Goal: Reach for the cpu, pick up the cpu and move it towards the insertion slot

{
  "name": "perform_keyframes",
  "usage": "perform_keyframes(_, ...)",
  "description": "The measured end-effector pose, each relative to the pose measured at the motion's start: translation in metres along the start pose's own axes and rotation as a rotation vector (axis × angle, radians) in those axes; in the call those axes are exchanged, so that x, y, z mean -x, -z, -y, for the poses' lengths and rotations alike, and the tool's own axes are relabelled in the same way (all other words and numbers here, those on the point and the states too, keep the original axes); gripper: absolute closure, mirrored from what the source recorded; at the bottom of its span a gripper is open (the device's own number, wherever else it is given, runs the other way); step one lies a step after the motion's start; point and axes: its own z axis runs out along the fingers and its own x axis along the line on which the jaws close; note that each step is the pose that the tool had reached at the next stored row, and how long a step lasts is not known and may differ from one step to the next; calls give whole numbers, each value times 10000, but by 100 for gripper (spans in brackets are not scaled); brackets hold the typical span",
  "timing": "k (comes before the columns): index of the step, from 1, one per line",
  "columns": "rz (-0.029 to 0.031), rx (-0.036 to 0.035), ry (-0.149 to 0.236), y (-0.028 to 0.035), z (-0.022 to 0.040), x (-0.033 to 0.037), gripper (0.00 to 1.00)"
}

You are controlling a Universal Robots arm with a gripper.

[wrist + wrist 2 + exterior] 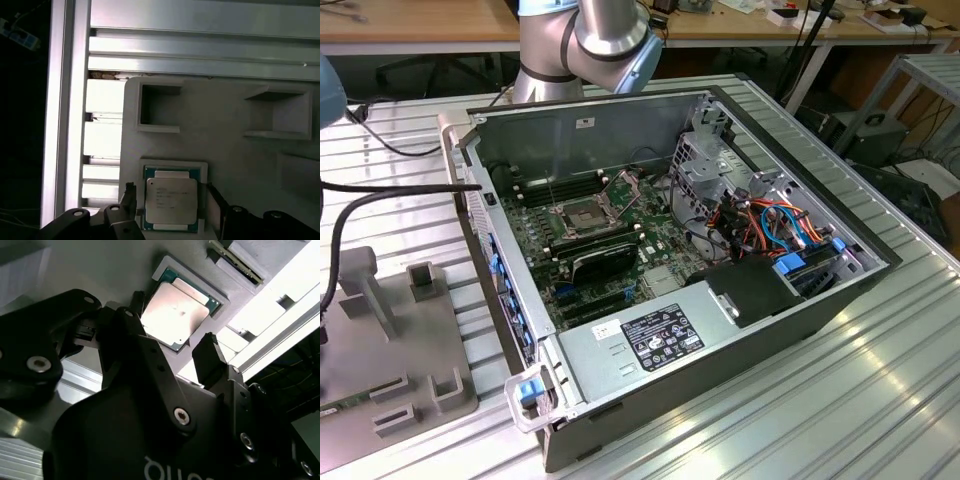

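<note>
Grey tray, cpu between hand's parted jaws

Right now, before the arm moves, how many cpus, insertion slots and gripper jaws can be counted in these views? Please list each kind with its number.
cpu: 1, lying in a recess of the grey tray
insertion slot: 1, on the motherboard
jaws of the gripper: 2, open, one on each side of the cpu
Total: 4

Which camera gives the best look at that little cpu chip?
The first wrist view: the cpu sits square-on, whole face visible. The second wrist view shows it slanted, beyond the gripper.
</note>
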Motion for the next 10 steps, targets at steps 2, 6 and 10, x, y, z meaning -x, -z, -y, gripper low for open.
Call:
perform_keyframes(2,1,0,-1,-40,1,7,34)
perform_keyframes(6,-2,-172,28,-80,5,8,34)
perform_keyframes(10,-7,-230,29,-80,6,8,34)
